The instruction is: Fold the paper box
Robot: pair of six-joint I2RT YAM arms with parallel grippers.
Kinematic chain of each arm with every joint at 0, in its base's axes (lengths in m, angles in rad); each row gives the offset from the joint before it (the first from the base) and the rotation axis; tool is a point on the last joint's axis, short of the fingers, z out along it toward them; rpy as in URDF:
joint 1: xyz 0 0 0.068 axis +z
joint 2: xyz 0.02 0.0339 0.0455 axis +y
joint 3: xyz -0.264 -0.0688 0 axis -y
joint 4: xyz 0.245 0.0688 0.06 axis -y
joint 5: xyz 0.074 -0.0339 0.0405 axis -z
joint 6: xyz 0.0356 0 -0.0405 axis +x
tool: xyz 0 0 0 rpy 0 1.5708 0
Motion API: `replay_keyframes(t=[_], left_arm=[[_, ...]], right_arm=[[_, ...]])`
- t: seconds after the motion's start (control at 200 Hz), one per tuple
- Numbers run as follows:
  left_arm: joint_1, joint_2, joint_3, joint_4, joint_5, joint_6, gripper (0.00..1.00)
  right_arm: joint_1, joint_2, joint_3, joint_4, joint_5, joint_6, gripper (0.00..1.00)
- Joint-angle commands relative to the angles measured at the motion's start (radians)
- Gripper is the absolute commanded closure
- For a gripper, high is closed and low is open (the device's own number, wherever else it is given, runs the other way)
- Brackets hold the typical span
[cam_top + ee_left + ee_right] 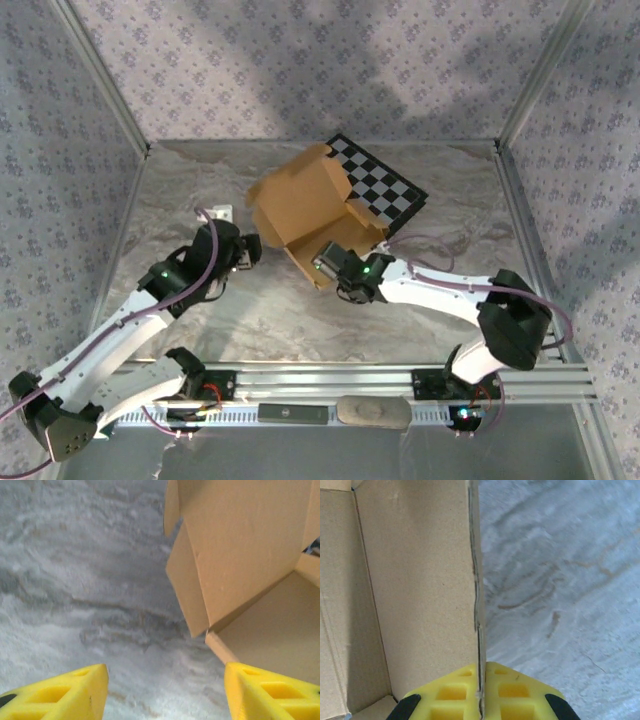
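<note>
- The right gripper (480,692) was clamped on the paper box (420,580), its yellow fingers (520,695) pressed together on the thin edge of an upright cardboard wall. The box's inner floor lay to the left of that edge and bare desk (560,580) to the right.
- Seen from above, the same right gripper (335,265) sat at the near corner of the paper box (300,205). The box stood half-formed just beyond it, some walls raised and a broad panel leaning away.
- The left gripper (167,685) stood with its jaws apart, nothing between them but desk surface. A loose side flap and a box corner (240,555) hung just ahead and to its right. Whether its right-hand finger (270,690) touched the cardboard could not be told.
- In the overhead view the left gripper (248,250) hovered just beside the box's left side, across the near corner from the right one.
- The step in hand appeared to be one arm pinning a wall upright while the other lined up on a side flap, with the fold partway done.
- The next move would likely call for the left gripper to swing right and push or pinch that flap inward. The right would need a firm hold so the box did not slide.
- A checkered board (385,185) lay beyond the box, farthest from both grippers, its near edge covered by cardboard.
</note>
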State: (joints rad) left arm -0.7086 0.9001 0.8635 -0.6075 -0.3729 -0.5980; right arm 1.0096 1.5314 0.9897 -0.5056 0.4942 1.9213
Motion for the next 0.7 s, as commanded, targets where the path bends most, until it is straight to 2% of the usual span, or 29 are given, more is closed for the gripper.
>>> replay_keyframes(t=[0.0,0.12,0.25,0.405,0.505,0.695], left_arm=[[-0.032,-0.036,-0.082,-0.064,0.063,-0.068,0.38],[-0.079,-0.024,-0.171,-0.009,0.081,-0.136,0.36],[-0.136,0.035,-0.186,0.078,0.058,-0.209,0.32],[-0.145,0.176,-0.146,0.113,0.072,-0.305,0.28],[-0.152,0.256,-0.127,0.183,0.1,-0.327,0.26],[-0.152,0.431,-0.046,0.219,0.115,-0.366,0.25]], right_arm=[[0.018,0.038,-0.028,-0.012,0.065,0.172,1.0],[0.031,0.076,-0.033,0.011,0.047,0.182,1.0],[0.059,0.095,-0.041,0.03,0.077,0.2,1.0],[0.078,0.116,-0.06,0.078,0.091,0.191,1.0],[0.086,0.12,-0.078,0.099,0.091,0.197,1.0],[0.091,0.111,-0.086,0.107,0.099,0.194,1.0]])
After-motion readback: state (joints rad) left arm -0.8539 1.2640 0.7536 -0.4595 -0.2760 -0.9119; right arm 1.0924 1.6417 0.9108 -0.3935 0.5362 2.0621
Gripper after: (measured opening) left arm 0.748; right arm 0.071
